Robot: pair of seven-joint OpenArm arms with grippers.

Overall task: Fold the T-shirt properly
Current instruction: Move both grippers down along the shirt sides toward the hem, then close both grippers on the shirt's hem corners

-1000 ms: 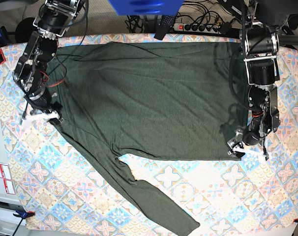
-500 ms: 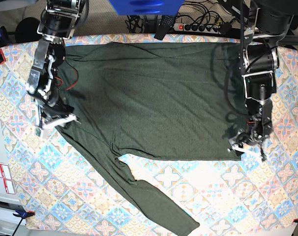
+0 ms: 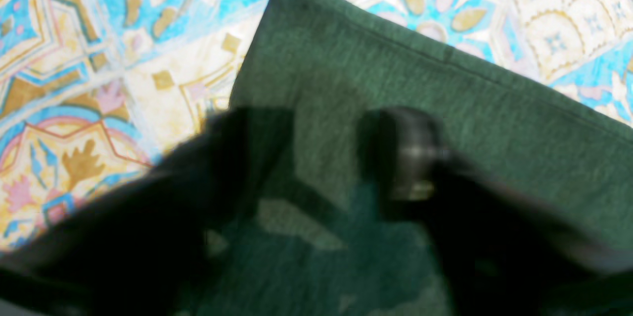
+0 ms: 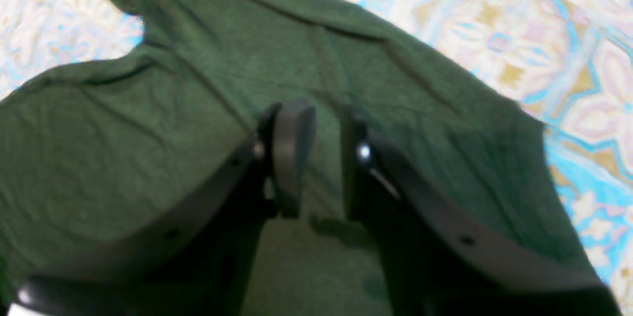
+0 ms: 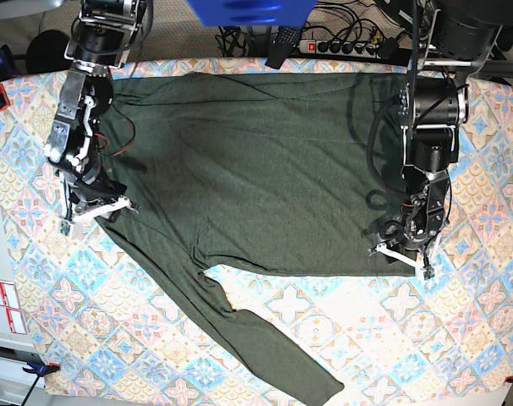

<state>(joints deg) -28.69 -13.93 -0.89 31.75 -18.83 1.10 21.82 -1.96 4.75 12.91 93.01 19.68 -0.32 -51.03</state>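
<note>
The T-shirt (image 5: 256, 169) lies flat across the far half of the patterned tablecloth (image 5: 392, 338), its long axis running across the base view, hem toward that view's right. One long sleeve (image 5: 239, 330) trails diagonally toward the near edge. The fabric is dark olive, heathered knit, softly creased, with a stitched hem. The left gripper (image 5: 400, 251) sits at the hem corner, jaws parted over the cloth. The right gripper (image 5: 97, 205), at the shoulder, has its pads (image 4: 293, 148) close together with nothing between them.
</note>
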